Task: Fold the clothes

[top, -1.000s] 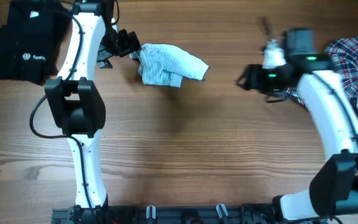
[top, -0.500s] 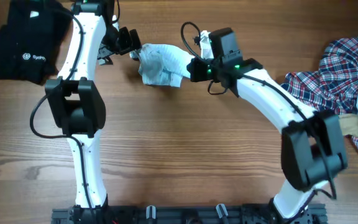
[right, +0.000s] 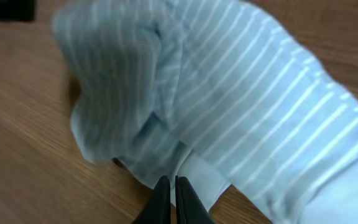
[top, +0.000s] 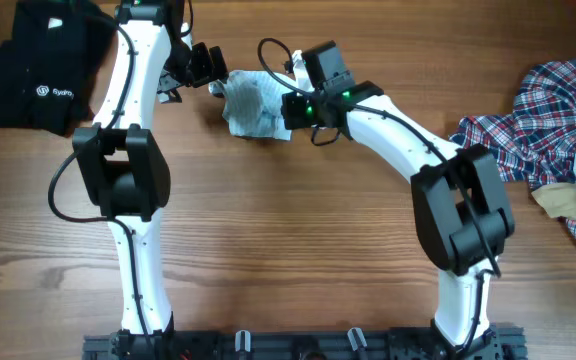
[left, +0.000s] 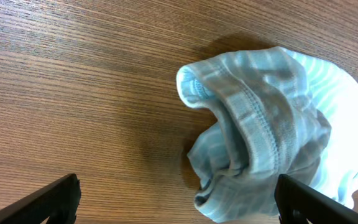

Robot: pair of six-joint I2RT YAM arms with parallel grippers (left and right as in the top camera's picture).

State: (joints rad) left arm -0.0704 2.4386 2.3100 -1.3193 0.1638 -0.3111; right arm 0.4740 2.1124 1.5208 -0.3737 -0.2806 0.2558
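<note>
Two claws flank the pale-blue striped garment (top: 253,105), which lies bunched on the worktop (top: 298,230) toward 12 o'clock in the overhead view. The left claw (top: 214,82) hovers just beside it at its 9 o'clock, spread wide and holding nothing. The right claw (right: 169,196) is at the garment's 3 o'clock, pressed fully together with its tips hovering above the pale hem. No layer of cloth is caught between them in the wrist view.

My reading is that the step in hand is taking hold of the garment's right edge to spread or fold it. The cloth is crumpled, with a seamed band rolled up on the left side.

The next move likely calls for the right claw to open and come down for the pinch. The left claw would then close on the rolled edge so both can draw the piece flat.

Away from this work, the plaid shirt (top: 548,110) and beige piece (top: 568,200) lie heaped at 3 o'clock. The black logo garments (top: 38,70) sit at 10 o'clock.
</note>
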